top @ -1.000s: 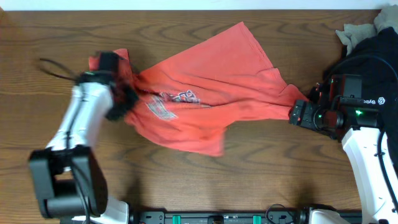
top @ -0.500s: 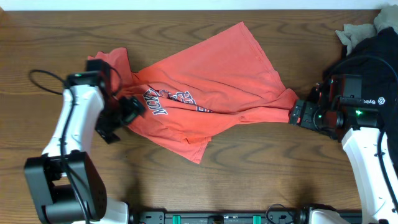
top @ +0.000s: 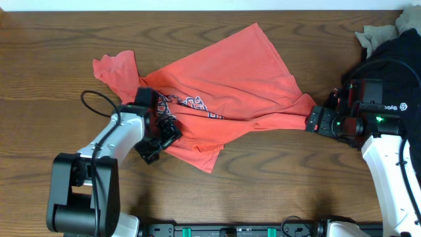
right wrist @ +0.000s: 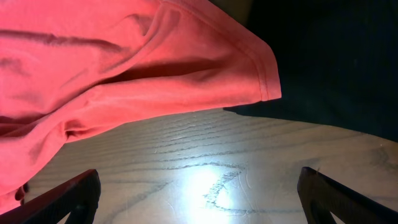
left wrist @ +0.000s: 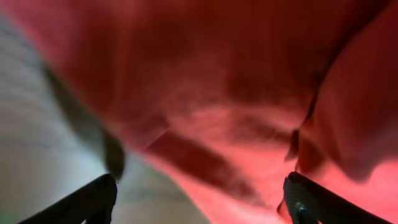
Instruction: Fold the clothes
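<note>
The coral-red T-shirt (top: 230, 85) lies crumpled across the middle of the table, its navy-and-white lettering (top: 191, 103) partly folded under. My left gripper (top: 162, 135) hovers over the shirt's lower left part. In the left wrist view it (left wrist: 202, 202) is open, its fingers (left wrist: 93, 200) wide apart with blurred red cloth (left wrist: 249, 124) below them. My right gripper (top: 315, 120) sits at the shirt's right corner. Seen from the right wrist, that gripper (right wrist: 199, 199) is open over bare wood, with the shirt's hemmed corner (right wrist: 249, 68) just beyond its fingertips.
A black garment (top: 401, 59) and a beige piece (top: 376, 33) are heaped at the back right, beside the right arm. The black cloth (right wrist: 329, 56) lies just behind the shirt's corner. A cable loop (top: 92, 100) hangs off the left arm.
My left gripper opened, let go of the shirt near its left sleeve, and moved right and toward the front over the shirt's lower part. The shirt settled flatter. The right arm has not moved.
</note>
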Motion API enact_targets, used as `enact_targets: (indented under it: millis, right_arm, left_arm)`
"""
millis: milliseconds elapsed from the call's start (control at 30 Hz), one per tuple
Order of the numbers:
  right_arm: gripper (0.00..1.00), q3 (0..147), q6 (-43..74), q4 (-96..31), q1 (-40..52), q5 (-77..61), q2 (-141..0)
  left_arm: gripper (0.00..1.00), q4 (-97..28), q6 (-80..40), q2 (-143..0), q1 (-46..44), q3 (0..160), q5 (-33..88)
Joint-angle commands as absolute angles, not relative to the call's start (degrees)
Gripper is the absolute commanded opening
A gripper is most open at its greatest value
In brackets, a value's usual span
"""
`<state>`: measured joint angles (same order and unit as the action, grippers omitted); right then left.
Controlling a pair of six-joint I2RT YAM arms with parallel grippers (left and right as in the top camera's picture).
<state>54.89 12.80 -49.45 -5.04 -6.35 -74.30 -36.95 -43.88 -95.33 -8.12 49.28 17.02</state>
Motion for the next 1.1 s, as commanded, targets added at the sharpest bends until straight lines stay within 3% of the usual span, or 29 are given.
enact_targets:
  millis: [0,67,233,400,733,1067]
  right_arm:
    - [0.99,55.0,12.6,-49.5,-5.8,-6.0,-74.2]
    - [0.99,55.0,12.6,-49.5,-5.8,-6.0,-74.2]
    - [0.99,55.0,12.6,-49.4,-5.8,-6.0,-74.2]
    - [0.99,55.0,12.6,-49.5,-5.8,-6.0,-74.3]
    - [0.99,54.5,12.6,-49.4,-5.1,-7.8,-75.0]
    - [0.99,50.0,16.2,-47.4,-3.7,-5.7,-81.1]
  left_arm:
    - [0.69,-34.2,-45.1,-95.5,-8.7,47.4,17.0]
    - [0.57,-34.4,-45.3,-95.5,-8.8,47.2,17.0]
    - [0.06,-35.6,-43.4,-95.5,-8.6,47.2,16.9]
    - [0.06,-40.4,-37.6,-95.4,-4.7,47.9,16.1]
    - [0.06,-57.3,-28.8,-91.1,14.9,57.2,13.8]
    - [0.06,-60.9,-27.8,-83.6,27.5,58.2,13.5]
